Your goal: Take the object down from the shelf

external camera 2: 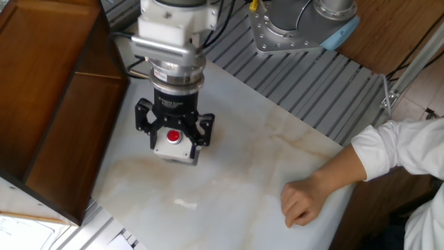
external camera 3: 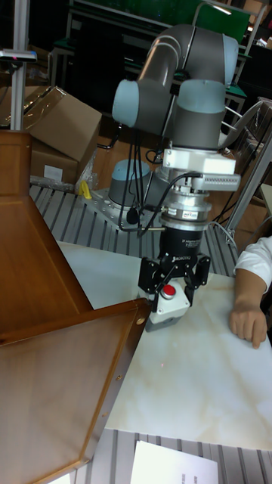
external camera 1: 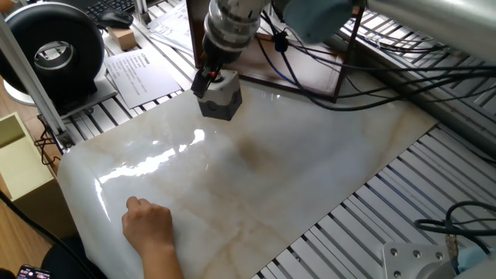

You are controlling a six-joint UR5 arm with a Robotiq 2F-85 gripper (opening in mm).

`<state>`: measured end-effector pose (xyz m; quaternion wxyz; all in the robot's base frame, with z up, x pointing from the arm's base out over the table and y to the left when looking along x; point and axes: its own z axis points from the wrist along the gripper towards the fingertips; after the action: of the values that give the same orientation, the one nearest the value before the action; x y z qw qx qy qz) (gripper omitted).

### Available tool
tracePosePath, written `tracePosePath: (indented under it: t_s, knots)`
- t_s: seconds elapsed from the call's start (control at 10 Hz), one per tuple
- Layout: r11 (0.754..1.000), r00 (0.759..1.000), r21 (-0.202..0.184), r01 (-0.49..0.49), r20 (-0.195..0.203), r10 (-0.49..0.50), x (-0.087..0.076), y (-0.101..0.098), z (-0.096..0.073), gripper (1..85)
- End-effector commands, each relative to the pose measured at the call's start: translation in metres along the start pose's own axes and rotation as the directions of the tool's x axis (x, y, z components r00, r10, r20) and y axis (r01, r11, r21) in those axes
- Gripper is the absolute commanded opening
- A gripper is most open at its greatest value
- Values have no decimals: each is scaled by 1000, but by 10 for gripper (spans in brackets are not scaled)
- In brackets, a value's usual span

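The object (external camera 1: 222, 101) is a small grey block with a red spot on top (external camera 2: 173, 144), also seen in the tall view (external camera 3: 166, 306). My gripper (external camera 1: 216, 87) (external camera 2: 173, 137) (external camera 3: 171, 290) is shut on it, with black fingers on both sides. The block hangs clear above the marble slab (external camera 1: 294, 178), just outside the shelf. The shelf (external camera 1: 288, 71) is a dark reddish-brown open frame at the slab's far edge (external camera 2: 48, 104), large at the lower left of the tall view (external camera 3: 45, 318).
A person's hand (external camera 1: 151, 226) (external camera 2: 302, 201) (external camera 3: 245, 321) rests on the slab's near side. A pale yellow box (external camera 1: 15, 163), a black round device (external camera 1: 54, 46) and papers (external camera 1: 139, 74) lie left of the slab. Cables (external camera 1: 372, 85) trail from the arm. The arm's base (external camera 2: 298, 28) stands beyond the slab.
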<state>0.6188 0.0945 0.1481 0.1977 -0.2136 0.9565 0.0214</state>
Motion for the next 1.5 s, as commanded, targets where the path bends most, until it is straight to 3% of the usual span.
tracePosePath:
  t_s: [0.0,0.1,0.2,0.3,0.4,0.6,0.7,0.9,1.2,1.4]
  knots:
    - [999,999,-6,-35,-37,34,14,3,6,10]
    - [999,998,-19,-43,-50,42,17,7,6,10]
    - [998,998,-43,-54,-29,53,11,13,6,10]
    - [998,999,-35,-47,9,48,5,11,13,10]
    - [998,998,-26,-60,18,60,12,10,32,10]
    - [998,998,-1,-56,23,56,16,4,48,10]
    - [997,997,1,-72,15,72,16,5,48,10]
    - [998,998,21,-54,36,53,11,3,52,10]
    - [998,996,3,-63,68,63,4,12,62,10]
    - [997,995,7,-83,60,82,5,15,68,10]
